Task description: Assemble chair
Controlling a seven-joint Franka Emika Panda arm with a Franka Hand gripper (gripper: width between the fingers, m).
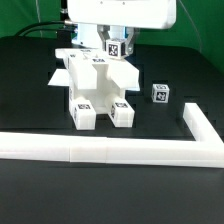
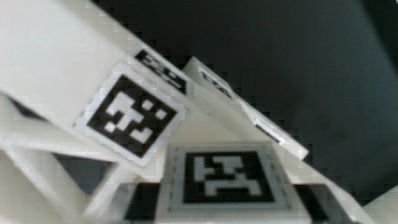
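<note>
Exterior view gives me the whole layout. The chair (image 1: pixel 93 85) sits half-built toward the exterior view's left of the black table (image 1: pixel 35 110): a flat slab up on blocky legs, with two tagged feet on the near side. A loose cube (image 1: pixel 159 92) stands well apart on the exterior view's right. The long white border rail (image 1: pixel 100 150) runs along the near edge and turns far-ward at the right.

The gripper (image 1: pixel 113 40) is at the far top of the chair, jaws pressed close and pinching a small tagged piece (image 1: pixel 114 47). I can't tell whether that piece is already seated in the chair or just touching it.

Wrist view shows none of that layout, no cube, no rail. It's just a tight, blurry close-up with the pinched piece (image 2: pixel 222 178) face-on, a bigger square tag (image 2: pixel 130 112) on a slanted slab beside it, and dark table (image 2: pixel 329 60) behind.

Everything is matte white plastic, hard-edged and boxy, with black-and-white tags.

The arm's white housing (image 1: pixel 120 15) is cut off at the frame edge and hangs above the chair. The fingers themselves are hard to make out in the wrist view.
</note>
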